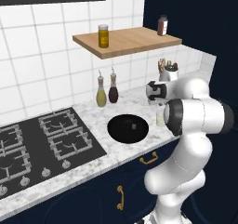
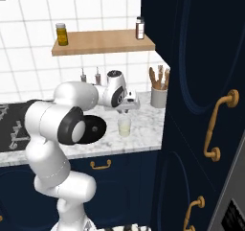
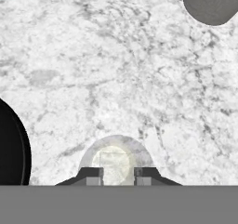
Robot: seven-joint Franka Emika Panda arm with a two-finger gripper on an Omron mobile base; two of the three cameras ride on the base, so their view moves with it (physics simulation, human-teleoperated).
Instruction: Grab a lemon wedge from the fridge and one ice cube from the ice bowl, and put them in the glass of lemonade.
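Biggest risk I can see here is a miss or a knock: the two-finger gripper (image 3: 118, 176) hangs right over the small clear tumbler of pale yellowish lemonade (image 2: 124, 126), and if whatever it carries gets let go a bit off centre it could land on the white-grey marble counter (image 3: 139, 79) instead of in the drink; come down too low and the fingertips (image 3: 93, 175) could clip the rim and tip the glass. The jaws stand pinched close together, but I honestly can't make out from these pictures whether anything is between them; in the hand view there's a pale squarish patch over the liquid that might be an ice cube, can't say for sure. The glass itself stands upright on the counter near the front edge, just beside the wide shallow round black ice bowl (image 1: 128, 127), with the grey cylindrical utensil holder (image 2: 158, 97) further back. It looks small and light, so my guess is it'd slide or topple easily if bumped.
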